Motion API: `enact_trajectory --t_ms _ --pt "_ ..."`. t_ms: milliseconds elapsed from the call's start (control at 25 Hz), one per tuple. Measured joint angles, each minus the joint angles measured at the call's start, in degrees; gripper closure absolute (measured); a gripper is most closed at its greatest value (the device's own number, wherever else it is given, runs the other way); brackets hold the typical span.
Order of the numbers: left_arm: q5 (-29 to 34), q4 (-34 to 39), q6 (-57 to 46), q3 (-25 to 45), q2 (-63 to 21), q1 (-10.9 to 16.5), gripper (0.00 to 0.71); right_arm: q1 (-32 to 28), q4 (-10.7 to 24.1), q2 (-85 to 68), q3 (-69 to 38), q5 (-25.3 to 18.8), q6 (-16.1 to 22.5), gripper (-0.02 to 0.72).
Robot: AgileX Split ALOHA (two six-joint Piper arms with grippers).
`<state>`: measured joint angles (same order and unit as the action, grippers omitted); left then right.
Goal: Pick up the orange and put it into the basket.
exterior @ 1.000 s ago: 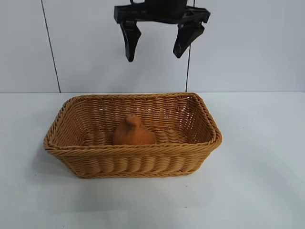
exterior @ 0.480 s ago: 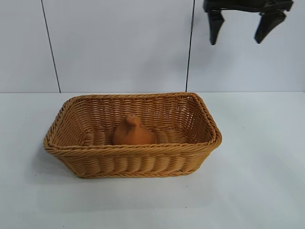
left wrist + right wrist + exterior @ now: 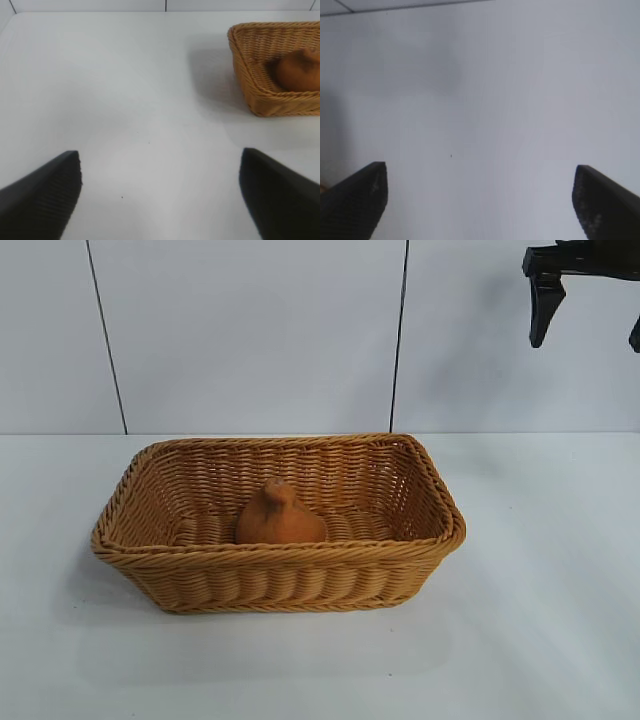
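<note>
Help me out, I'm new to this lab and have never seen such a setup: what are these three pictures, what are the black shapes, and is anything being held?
This is a table robot with two arms, each ending in a gripper with two black jaws. One picture looks at the table from in front; the other two come from small cameras on each arm's wrist, so those jaws show at the bottom corners. On the white table stands a woven basket, and the orange, a brownish lump with a knob on top, already sits inside it. The right gripper hangs high at the front view's upper right corner, jaws wide apart and empty. The left gripper waits off to the side of the basket, also open. Nothing is held.
</note>
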<state>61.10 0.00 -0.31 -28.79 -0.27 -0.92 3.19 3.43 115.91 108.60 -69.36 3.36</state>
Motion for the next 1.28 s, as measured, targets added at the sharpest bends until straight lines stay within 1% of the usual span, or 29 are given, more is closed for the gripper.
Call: enact_trajectory --t_ms 240,520,600,720,960,1120,1280 --pt "0.0 0.0 0.0 0.0 0.0 0.0 0.098 0.0 -0.1 -17.1 -23.4 0.1 0.0 0.01" --pt "0.0 0.0 0.0 0.0 0.0 0.0 0.098 0.0 -0.8 -42.9 -51.1 -0.6 0.0 0.01" --pt "0.0 0.0 0.0 0.0 0.0 0.0 0.098 0.0 -0.8 -49.5 -57.5 0.4 0.0 0.01" --pt "0.0 0.0 0.0 0.0 0.0 0.0 0.098 0.0 -0.8 -60.1 -66.7 4.0 0.0 0.01" --pt "0.0 0.0 0.0 0.0 0.0 0.0 0.098 0.0 -0.9 -80.9 -79.5 9.0 0.0 0.01" --pt "0.0 0.0 0.0 0.0 0.0 0.0 0.098 0.0 -1.2 -94.1 -80.2 10.5 -0.2 0.01" --pt "0.0 0.0 0.0 0.0 0.0 0.0 0.098 0.0 -1.5 -106.5 -80.5 10.8 -0.2 0.01"
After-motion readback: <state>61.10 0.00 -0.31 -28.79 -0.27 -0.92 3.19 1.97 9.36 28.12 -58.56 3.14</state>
